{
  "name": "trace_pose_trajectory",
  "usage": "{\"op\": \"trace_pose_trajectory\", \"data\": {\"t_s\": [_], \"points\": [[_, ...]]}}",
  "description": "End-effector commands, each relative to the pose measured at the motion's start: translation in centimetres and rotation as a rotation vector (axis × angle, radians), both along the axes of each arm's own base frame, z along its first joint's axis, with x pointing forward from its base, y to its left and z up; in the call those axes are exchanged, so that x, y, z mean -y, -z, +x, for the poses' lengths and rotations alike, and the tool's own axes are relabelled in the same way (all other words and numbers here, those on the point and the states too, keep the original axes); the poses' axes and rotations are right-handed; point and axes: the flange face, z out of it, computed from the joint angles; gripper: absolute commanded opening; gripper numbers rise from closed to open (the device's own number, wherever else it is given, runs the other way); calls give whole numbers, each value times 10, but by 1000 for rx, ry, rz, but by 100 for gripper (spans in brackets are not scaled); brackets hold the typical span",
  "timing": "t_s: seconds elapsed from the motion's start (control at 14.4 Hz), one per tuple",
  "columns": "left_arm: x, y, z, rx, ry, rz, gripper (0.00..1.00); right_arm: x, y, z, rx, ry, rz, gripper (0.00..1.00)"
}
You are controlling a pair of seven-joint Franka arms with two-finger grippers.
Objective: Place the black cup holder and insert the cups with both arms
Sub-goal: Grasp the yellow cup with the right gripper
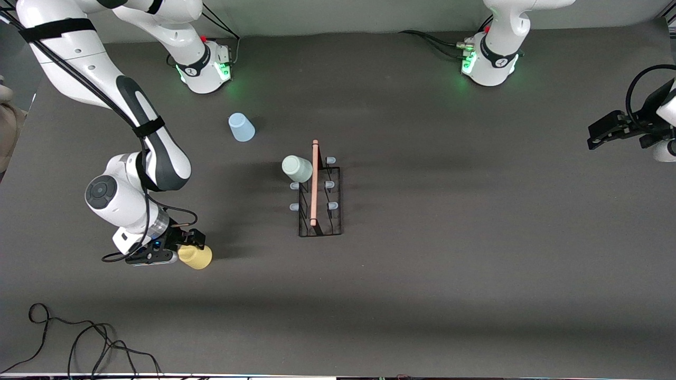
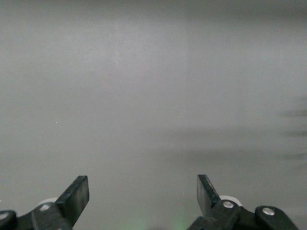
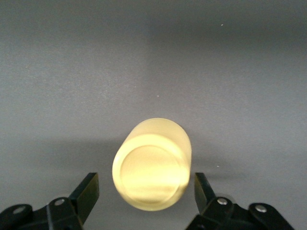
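Black cup holder [image 1: 320,196] stood at the table's centre, its wooden rod handle [image 1: 315,182] uppermost; the pale green cup [image 1: 297,168] sat upturned on one peg. The light blue cup [image 1: 241,127] stood farther from the front camera, toward the right arm's end. Right gripper [image 1: 186,247] — fingers spread wide, not clamping — flanked the yellow cup [image 3: 152,164]. Left gripper [image 1: 602,133] waited at the left arm's end of the table, jaws wide apart — nothing held. No legible writing appeared.
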Motion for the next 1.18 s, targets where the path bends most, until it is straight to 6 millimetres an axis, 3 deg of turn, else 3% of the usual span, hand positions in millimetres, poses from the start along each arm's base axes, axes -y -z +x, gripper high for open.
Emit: {"op": "trace_pose_trajectory", "data": {"t_s": [0.0,0.14,0.28,0.56,0.62,0.69,0.83,1.11], "points": [[2,-6,-1,9,17,5,100,-5,-6,9,25,13,16,89],[3,-6,-1,9,19,5,100,-6,-5,9,24,2,14,89],[5,-7,-1,10,22,5,100,-4,-3,9,23,0,11,82],[5,-7,-1,7,22,5,100,-1,-6,13,33,-5,2,39],[5,-9,-2,10,22,5,100,-3,-8,13,35,-6,3,31],[5,-8,-1,9,23,5,100,-6,-14,13,40,2,7,31],[5,-8,-2,4,22,3,100,-30,-38,14,62,0,21,30],[8,-8,-2,6,26,3,100,-113,-100,11,43,112,68,30]]}}
